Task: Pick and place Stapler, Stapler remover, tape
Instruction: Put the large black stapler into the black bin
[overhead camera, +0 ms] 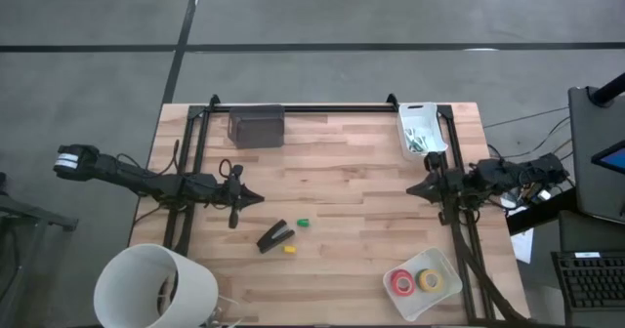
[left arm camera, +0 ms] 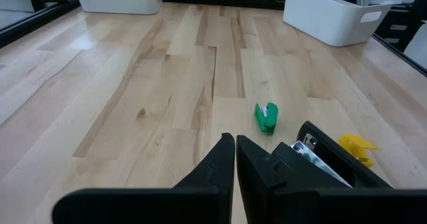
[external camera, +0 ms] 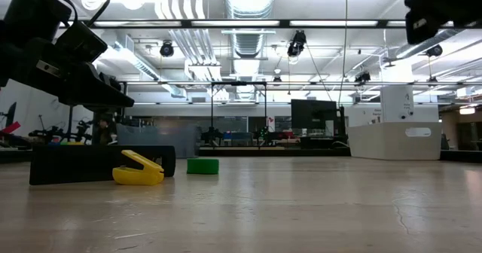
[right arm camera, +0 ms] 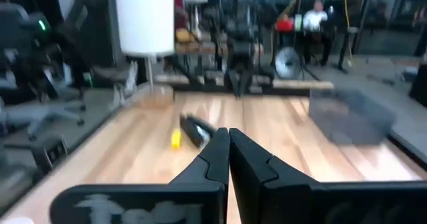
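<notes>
We see the left gripper (overhead camera: 256,198) hovering over the butcher-block wooden table (overhead camera: 342,143), left of centre, with its fingers pressed together and nothing between them. The right gripper (overhead camera: 412,188) waits near the right edge, also pressed together and empty.

The slim black wedge-shaped stapler (overhead camera: 275,236) lies on the table just beyond the left gripper's tips, toward the near edge. Just beside it are a small green clawed staple remover (overhead camera: 303,223) and a small yellow one (overhead camera: 289,249). The red tape roll (overhead camera: 402,282) and the yellow-and-green tape roll (overhead camera: 429,280) lie in a shallow clear tray (overhead camera: 444,260) at the near right corner.

We judge the main risk to be crowding: the yellow remover sits almost against the stapler, so a descent that is slightly off could knock one while reaching for the other, or pinch both. With its fingers pressed together the left gripper cannot take anything; lowering like this would merely push the stapler across the wood. The stapler's sloped back may also let it slip out of a grasp taken near its thin end. The removers are small and low, so fingers could scrape the table and flick them away.

We can read no brand, label or writing on any object.
</notes>
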`<control>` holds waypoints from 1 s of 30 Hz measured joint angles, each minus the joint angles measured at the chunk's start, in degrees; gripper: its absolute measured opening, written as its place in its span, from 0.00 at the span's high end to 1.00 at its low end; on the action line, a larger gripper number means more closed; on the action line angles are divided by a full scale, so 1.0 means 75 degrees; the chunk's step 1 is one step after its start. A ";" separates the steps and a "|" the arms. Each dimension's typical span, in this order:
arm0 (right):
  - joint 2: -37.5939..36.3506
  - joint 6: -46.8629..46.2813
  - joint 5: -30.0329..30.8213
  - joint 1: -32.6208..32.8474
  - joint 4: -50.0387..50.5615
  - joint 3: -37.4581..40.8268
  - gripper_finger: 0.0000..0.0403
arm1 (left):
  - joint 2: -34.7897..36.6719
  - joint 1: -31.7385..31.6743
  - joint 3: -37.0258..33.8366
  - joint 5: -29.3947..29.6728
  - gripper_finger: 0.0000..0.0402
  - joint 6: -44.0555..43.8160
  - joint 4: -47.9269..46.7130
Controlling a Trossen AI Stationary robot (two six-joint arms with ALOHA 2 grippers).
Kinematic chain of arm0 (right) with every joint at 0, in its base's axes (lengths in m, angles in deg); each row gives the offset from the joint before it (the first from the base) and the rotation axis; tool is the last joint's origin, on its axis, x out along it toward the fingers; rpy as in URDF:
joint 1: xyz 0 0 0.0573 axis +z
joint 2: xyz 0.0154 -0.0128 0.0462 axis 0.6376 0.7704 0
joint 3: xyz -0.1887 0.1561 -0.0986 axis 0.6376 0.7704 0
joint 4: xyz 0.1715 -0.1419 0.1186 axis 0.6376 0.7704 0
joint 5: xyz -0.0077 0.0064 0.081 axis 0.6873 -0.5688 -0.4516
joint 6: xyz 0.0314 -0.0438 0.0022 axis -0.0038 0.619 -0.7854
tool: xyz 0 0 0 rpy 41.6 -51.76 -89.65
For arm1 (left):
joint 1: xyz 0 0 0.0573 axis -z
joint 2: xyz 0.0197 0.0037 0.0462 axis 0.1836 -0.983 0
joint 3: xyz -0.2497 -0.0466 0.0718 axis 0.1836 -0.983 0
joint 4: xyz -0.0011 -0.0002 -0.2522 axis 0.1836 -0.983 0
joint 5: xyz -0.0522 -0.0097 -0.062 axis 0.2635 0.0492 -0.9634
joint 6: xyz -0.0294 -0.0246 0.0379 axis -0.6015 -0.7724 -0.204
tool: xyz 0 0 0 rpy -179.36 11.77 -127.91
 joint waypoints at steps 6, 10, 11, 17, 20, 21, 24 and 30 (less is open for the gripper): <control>-0.0762 0.0319 0.0134 0.0000 0.0453 0.0027 0.98 | 0.0000 0.0000 0.0000 0.0000 0.95 0.0000 0.0001; -0.0725 0.0609 0.0274 0.0000 0.0485 -0.0012 0.98 | -0.0006 0.0001 0.0000 0.0001 0.95 0.0000 0.0000; -0.0670 0.0544 0.0275 0.0000 0.0477 -0.0012 0.98 | -0.0003 0.0000 0.0000 0.0000 0.95 0.0000 0.0000; -0.0397 -0.0836 0.0263 0.0000 0.0544 0.0087 0.98 | -0.0003 0.0000 0.0000 -0.0018 0.95 0.0000 -0.0016; -0.0258 -0.0996 0.0260 0.0000 0.0532 0.0087 0.98 | -0.0003 0.0001 0.0000 -0.0026 0.95 0.0000 -0.0128; -0.0223 -0.0968 0.0254 0.0000 0.0537 0.0087 0.98 | -0.0003 0.0000 0.0000 -0.0026 0.95 0.0000 -0.0132; -0.0117 -0.0921 0.0254 0.0000 0.0538 0.0090 0.98 | -0.0003 0.0000 0.0000 -0.0026 0.95 0.0000 -0.0134; 0.0010 -0.0928 0.0254 0.0000 0.0536 0.0090 0.98 | -0.0003 0.0003 0.0000 -0.0026 0.95 0.0000 -0.0137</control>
